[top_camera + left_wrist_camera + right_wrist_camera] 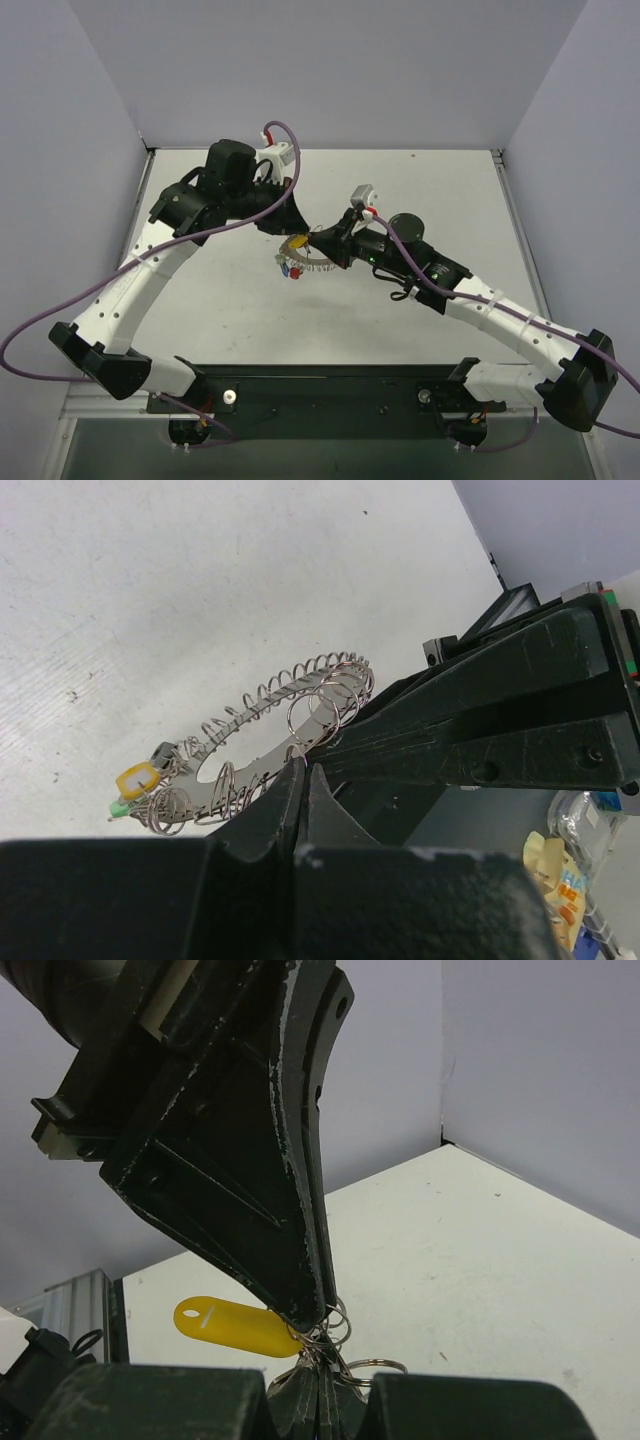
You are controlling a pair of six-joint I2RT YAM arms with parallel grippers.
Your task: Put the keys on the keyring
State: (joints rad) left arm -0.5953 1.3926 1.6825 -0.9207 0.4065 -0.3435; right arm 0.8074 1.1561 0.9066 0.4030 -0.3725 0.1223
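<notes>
Left end effector (305, 772) clenched on keyring (262, 692). Right end effector (320, 1372) clenched on same keyring, tips nearly touching. Yellow key (225, 1325) and green key (116, 809) on keyring.

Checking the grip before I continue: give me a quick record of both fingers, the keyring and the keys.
left fingers: shut on the keyring
right fingers: shut on the same ring, tips meeting the left's
keyring: coiled wire loop, held between both arms
keys: coloured heads hanging at the loop; threading unclear
</notes>
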